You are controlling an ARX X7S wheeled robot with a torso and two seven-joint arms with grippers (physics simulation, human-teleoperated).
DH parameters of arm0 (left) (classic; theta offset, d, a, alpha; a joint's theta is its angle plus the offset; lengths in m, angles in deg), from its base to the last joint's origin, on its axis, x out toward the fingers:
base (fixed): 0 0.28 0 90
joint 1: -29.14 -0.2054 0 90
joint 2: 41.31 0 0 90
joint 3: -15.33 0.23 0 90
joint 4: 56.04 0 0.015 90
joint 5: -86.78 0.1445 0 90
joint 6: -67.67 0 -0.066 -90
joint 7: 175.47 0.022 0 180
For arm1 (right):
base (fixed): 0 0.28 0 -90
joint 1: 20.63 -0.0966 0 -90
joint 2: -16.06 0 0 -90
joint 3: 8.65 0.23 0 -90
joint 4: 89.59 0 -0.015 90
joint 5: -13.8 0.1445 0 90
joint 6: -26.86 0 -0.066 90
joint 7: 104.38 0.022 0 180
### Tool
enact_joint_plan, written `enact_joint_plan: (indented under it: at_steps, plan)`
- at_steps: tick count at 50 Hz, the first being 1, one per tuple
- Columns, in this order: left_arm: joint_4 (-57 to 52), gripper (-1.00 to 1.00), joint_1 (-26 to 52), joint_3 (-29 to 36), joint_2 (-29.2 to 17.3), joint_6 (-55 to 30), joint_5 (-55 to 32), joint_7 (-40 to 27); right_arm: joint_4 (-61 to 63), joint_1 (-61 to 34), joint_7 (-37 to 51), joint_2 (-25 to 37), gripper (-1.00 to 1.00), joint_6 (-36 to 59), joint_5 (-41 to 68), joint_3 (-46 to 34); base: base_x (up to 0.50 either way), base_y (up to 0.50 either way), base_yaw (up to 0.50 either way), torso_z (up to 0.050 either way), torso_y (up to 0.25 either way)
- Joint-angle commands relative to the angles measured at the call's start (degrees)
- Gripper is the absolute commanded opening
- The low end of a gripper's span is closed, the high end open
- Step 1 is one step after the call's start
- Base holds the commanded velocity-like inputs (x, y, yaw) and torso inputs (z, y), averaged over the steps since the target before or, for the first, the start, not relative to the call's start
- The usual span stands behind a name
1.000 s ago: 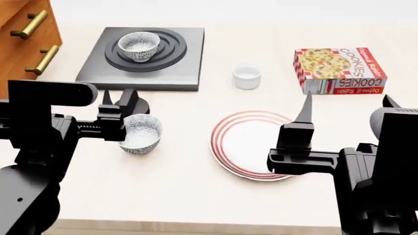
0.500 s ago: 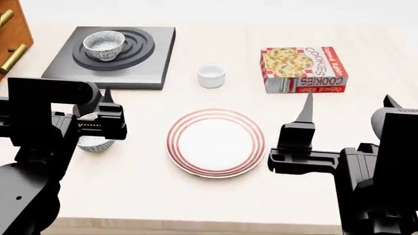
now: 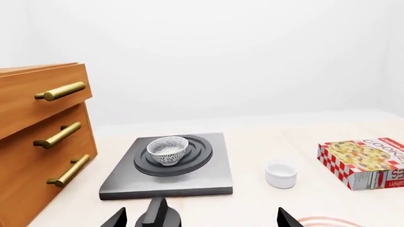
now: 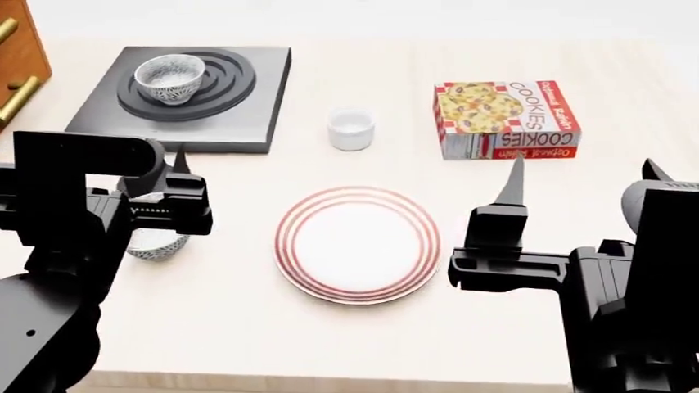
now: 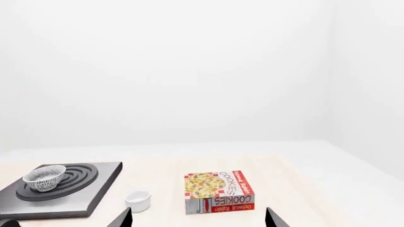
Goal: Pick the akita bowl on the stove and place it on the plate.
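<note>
**Both grippers empty as the view settles on the plate**

Left gripper (image 4: 175, 184) hangs parted and empty well above the table; its wrist view shows finger tips spread with nothing between them. My right gripper (image 4: 579, 184) is likewise spread wide and holds nothing.

Over the last second the head view has swung, so the table contents slid leftward in frame, fast at first and hardly at all lately. The plate (image 4: 358, 244) now sits almost centred between my arms. The drawers (image 4: 20, 49) are nearly out of frame.

The bowl (image 4: 169, 78) stands upright on the burner rings of the stove (image 4: 245, 115), well apart from either gripper. A second, matching bowl (image 4: 153, 244) is half hidden behind my left arm; I must not confuse them.

I judge the pick not yet begun; the left arm looks best placed to reach forward.
</note>
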Motion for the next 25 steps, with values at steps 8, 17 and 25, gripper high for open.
enact_joint_plan:
  at_steps: [8,17,25]
  plan:
    - [-0.3,1.0,-0.1,0.5,-0.4,0.0,-0.7,-0.4,-0.3,0.3,0.3,0.3,1.0,-0.6,0.7,0.0,0.35,0.0,0.0,0.0,0.0]
    - [-0.2,1.0,0.0,0.6,-0.7,0.0,-0.9,-0.6,-0.2,0.2,0.5,0.4,1.0,-0.4,1.1,0.1,0.36,0.0,0.0,0.0,0.0]
    - [0.2,1.0,0.2,0.7,-0.8,0.2,-1.2,-0.7,-0.5,0.4,0.7,0.5,1.0,-0.8,1.3,0.0,0.35,0.0,0.0,0.0,0.0]
